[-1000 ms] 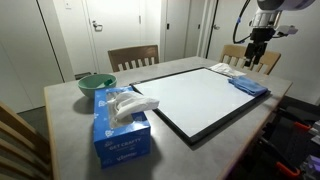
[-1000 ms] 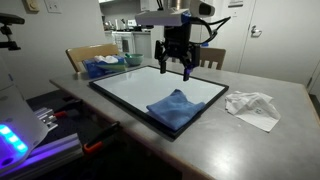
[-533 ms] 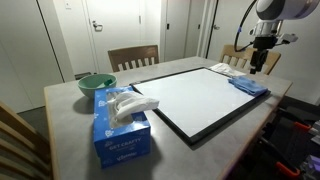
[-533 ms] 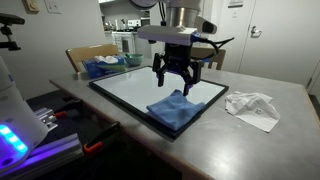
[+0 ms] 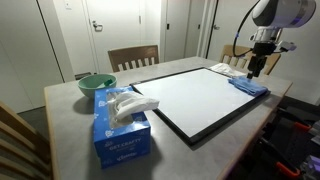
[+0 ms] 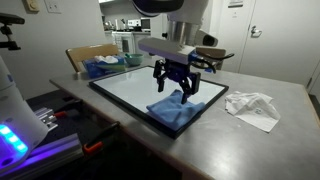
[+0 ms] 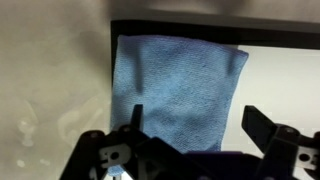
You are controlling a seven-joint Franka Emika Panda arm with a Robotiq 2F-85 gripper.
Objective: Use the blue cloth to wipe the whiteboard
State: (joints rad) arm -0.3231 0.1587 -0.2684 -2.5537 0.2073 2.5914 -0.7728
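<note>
The blue cloth lies spread flat on one corner of the whiteboard, a large white board with a thin black frame. In an exterior view the same cloth shows at the board's far end. My gripper hangs open just above the cloth, fingers pointing down, nothing between them. In the wrist view the blue cloth fills the middle, the whiteboard shows to its right, and my gripper has its two dark fingers spread wide over the cloth's near edge.
A light-blue tissue box and a green bowl stand on the grey table beside the board. Crumpled white paper lies on the table past the cloth. Wooden chairs stand at the far side.
My gripper has come down toward the blue cloth and now sits just above it. Its jaws have stayed open. The cloth has not moved.
</note>
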